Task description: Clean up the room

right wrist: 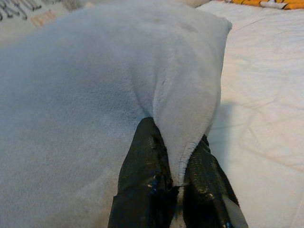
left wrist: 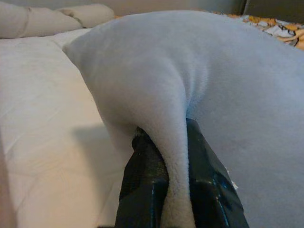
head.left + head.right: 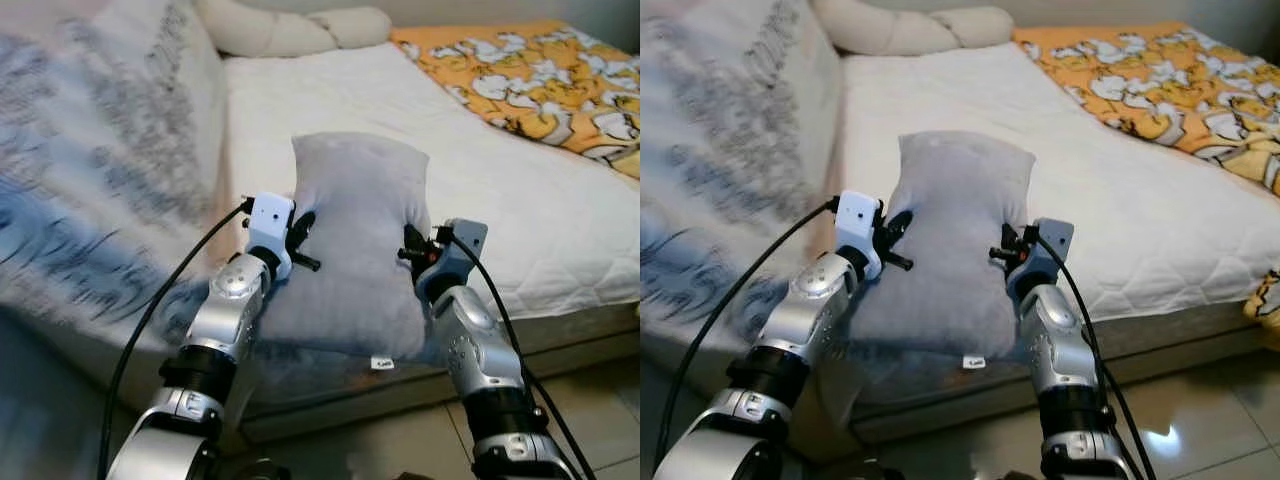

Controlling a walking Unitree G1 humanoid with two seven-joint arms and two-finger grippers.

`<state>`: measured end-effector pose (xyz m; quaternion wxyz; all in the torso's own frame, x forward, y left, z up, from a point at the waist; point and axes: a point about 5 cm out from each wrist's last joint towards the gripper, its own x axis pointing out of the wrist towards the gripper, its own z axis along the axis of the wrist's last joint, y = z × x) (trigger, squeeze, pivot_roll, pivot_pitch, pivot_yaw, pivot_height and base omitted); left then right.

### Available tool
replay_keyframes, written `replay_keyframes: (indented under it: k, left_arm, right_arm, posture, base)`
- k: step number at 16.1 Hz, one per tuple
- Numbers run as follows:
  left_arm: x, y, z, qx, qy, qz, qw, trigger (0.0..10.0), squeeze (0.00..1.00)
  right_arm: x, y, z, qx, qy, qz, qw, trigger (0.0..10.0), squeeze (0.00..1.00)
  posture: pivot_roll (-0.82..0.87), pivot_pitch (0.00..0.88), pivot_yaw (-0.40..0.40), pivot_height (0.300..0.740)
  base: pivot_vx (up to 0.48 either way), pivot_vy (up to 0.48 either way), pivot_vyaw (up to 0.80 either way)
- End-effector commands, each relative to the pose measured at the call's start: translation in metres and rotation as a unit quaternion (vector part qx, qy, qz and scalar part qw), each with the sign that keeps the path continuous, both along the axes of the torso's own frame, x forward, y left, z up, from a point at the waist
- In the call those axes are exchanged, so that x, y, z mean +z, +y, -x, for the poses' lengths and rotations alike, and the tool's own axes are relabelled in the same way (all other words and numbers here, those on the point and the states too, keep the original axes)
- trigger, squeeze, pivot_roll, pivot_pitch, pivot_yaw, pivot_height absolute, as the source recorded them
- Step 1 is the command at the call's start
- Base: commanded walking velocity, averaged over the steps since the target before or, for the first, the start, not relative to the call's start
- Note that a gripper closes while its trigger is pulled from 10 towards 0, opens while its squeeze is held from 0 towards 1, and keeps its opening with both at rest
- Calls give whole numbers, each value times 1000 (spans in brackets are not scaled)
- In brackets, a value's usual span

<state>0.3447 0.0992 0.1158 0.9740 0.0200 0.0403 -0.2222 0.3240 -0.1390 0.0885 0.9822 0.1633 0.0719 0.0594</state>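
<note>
I've got both arms up in front of me, a grey plush pillow [image 3: 358,250] stretched between them. My left gripper [image 2: 168,156] is clenched on a pinched fold of the pillow's left edge, black fingers [image 2: 145,175] either side of the fleece. My right gripper [image 1: 178,156] is clamped the same way on the right edge, fabric bunched between its fingers [image 1: 145,161]. The pillow's near end with its small white tag [image 3: 381,363] hangs over the mattress edge [image 3: 560,300] just below the grippers. Beyond them is the white quilted mattress top, a grey-patterned blanket [image 3: 110,150] off my left gripper, a yellow cartoon-print blanket [image 3: 530,75] off to the far right, and cream bolster pillows [image 3: 290,30] at the far end.
</note>
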Motion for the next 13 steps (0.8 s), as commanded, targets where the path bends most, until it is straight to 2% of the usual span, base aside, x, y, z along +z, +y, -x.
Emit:
replay_keyframes:
  k: [1, 4, 13]
  left_arm:
    - [10, 0, -1, 2, -29, 1, 1000, 10000, 0]
    - [10, 0, 0, -2, -30, 6, 1000, 10000, 0]
    - [9, -3, -2, -4, -25, 12, 1000, 10000, 0]
  right_arm:
    - [5, -9, -3, -12, -8, 1, 1000, 10000, 0]
    - [4, -7, -3, -12, -7, 1, 1000, 10000, 0]
    - [3, -15, -2, -27, -6, 10, 1000, 10000, 0]
  posture:
    - [-34, 0, 2, 740]
    - [-40, 0, 7, 740]
    - [-58, 0, 20, 740]
  base:
    - [0, 0, 0]
    - [89, 0, 0]
    - [345, 0, 0]
